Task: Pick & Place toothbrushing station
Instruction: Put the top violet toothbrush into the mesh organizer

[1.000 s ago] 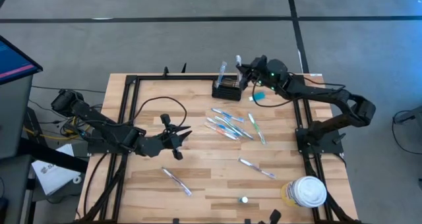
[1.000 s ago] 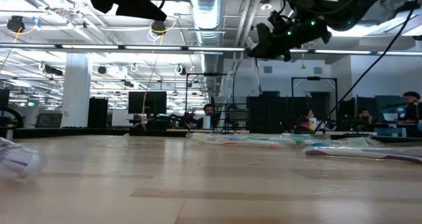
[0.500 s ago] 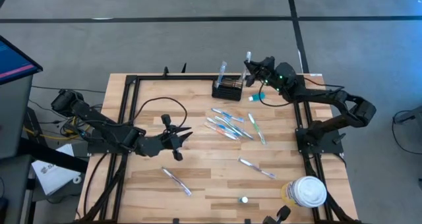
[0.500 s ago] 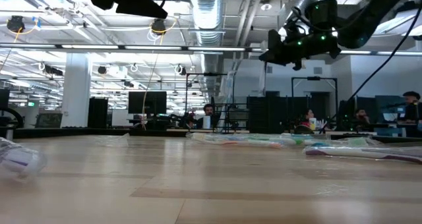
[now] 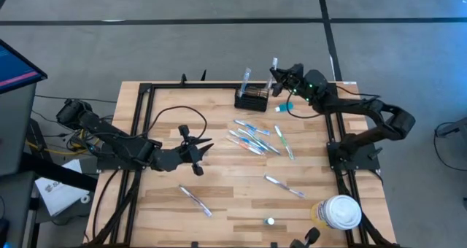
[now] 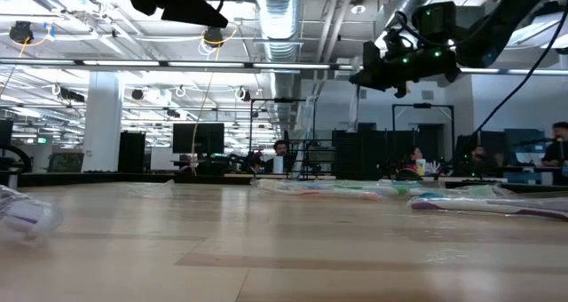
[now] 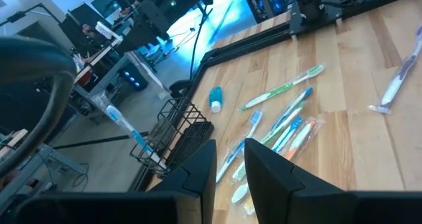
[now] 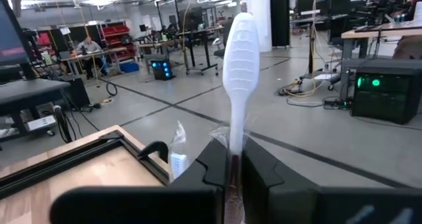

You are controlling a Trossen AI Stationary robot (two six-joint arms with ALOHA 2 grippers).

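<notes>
From above, the toothbrushing station (image 5: 252,98), a small black wire-mesh holder, stands at the far edge of the wooden table (image 5: 219,176), right of centre, with one wrapped toothbrush (image 5: 245,79) upright in it. The right gripper (image 5: 277,80) hovers just right of the station, its fingers pinched on a white toothbrush (image 5: 274,64) that stands up from them. Loose toothbrushes (image 5: 252,135) lie scattered nearer, a small blue tube (image 5: 286,106) lies right of the holder, and a white-lidded tub (image 5: 340,211) sits at the near right corner. The left gripper (image 5: 195,152) waits over the left-middle of the table, fingers spread. The low view shows the right gripper (image 6: 377,71) well above the tabletop. In the left wrist view the station (image 7: 173,132) stands left of the scattered brushes, its mesh open and thin-walled. In the right wrist view the fingers clamp the white toothbrush (image 8: 240,66) by its neck. The holder looks light and stiff but easy to tip; its top rim wire seems the best hold, and the wrapped brushes probably slip.
</notes>
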